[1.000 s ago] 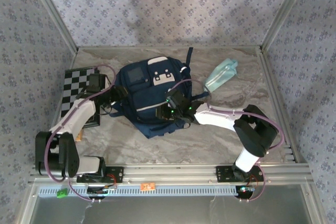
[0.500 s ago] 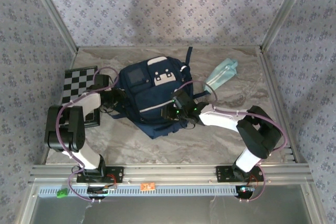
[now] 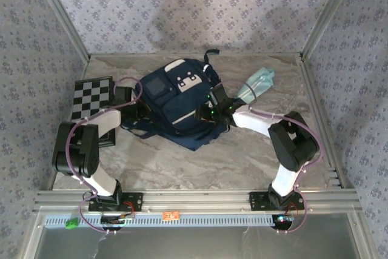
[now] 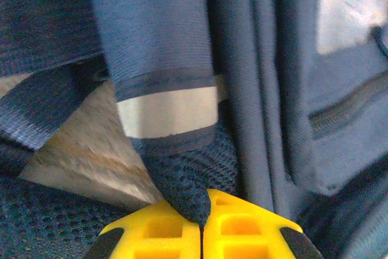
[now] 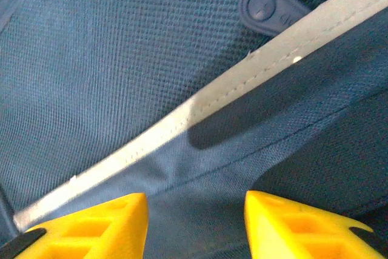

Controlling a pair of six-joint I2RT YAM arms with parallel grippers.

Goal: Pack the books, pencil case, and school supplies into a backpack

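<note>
Marble tabletop (image 3: 242, 162), backpack (image 3: 176, 104) dead center, pencil case (image 3: 255, 84) at its 2 o'clock. My left gripper (image 4: 202, 225) is clamped onto backpack mesh at 9 o'clock; right gripper (image 5: 195, 213) sits jaws-apart over its front at 3 o'clock.

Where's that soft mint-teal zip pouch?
Overhead view: the pouch lies on the marble tabletop, far right, beside the navy fabric backpack, past the right gripper.

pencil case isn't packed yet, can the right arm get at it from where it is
Probably yes: the pencil case lies uncovered on the table close beside the open right hand, with nothing between them.
</note>
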